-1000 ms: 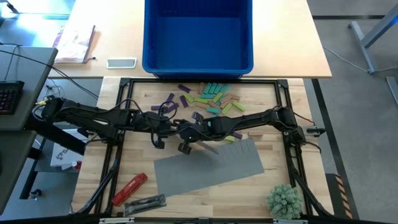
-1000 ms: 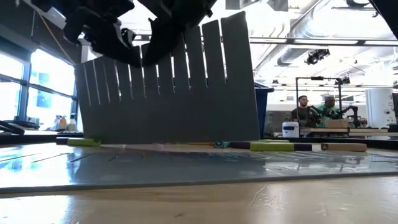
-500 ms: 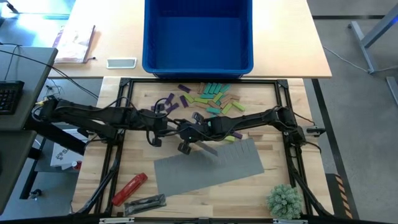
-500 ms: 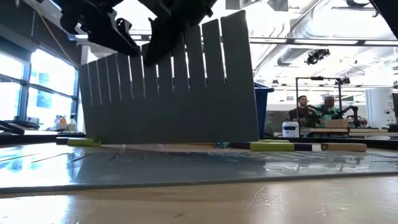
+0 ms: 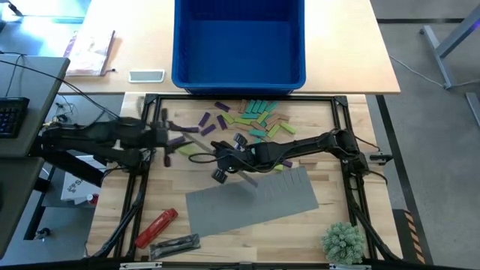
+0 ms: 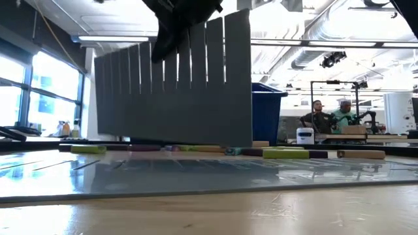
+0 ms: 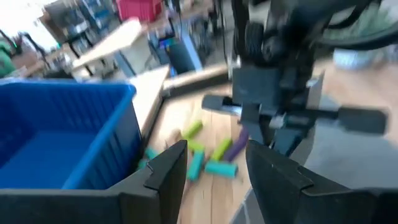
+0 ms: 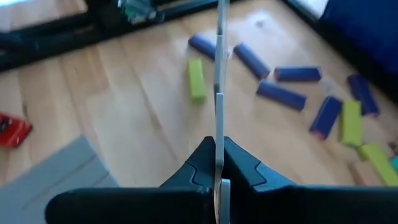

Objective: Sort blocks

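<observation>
Right gripper [image 5: 238, 161] is clenched on the top edge of a slotted grey mat [image 6: 176, 98], holding it upright on edge, mid-counter, just in front of the block pile; the right wrist view shows the sheet pinched edge-on between both fingers [image 8: 205, 163]. A second grey mat [image 5: 251, 199] lies flat on the counter [image 5: 337, 199] in front of it. Left gripper [image 5: 166, 137] is off to the left side of the work area, released and holding nothing; the left wrist view shows its fingers [image 7: 166, 171] apart with only air between them. Blocks [image 5: 251, 118] are scattered loose on the counter between the upright mat and the blue bin [image 5: 238, 41], in purple, lime, teal and tan; a few purple ones sit toward the left, one lime one near the hanging mat's lower edge. Nothing looks sorted yet and the bin looks empty. Risks as I see them: the mat is thin and held by one edge only, so it can swing or twist in the grip and sweep blocks sideways, mixing colours further or pushing them toward the frame rail [image 5: 240, 97]. If its lower edge drags on the flat mat it could catch and slip out of the fingers. The hanging mat also blocks part of the low camera's view, but blocks can still be seen from there beneath its lower edge. Left arm coming back in could clip the right arm, which spans the middle of the counter. Red tool [image 5: 156, 227] and the plant [image 5: 343, 241] are well clear at the front.
</observation>
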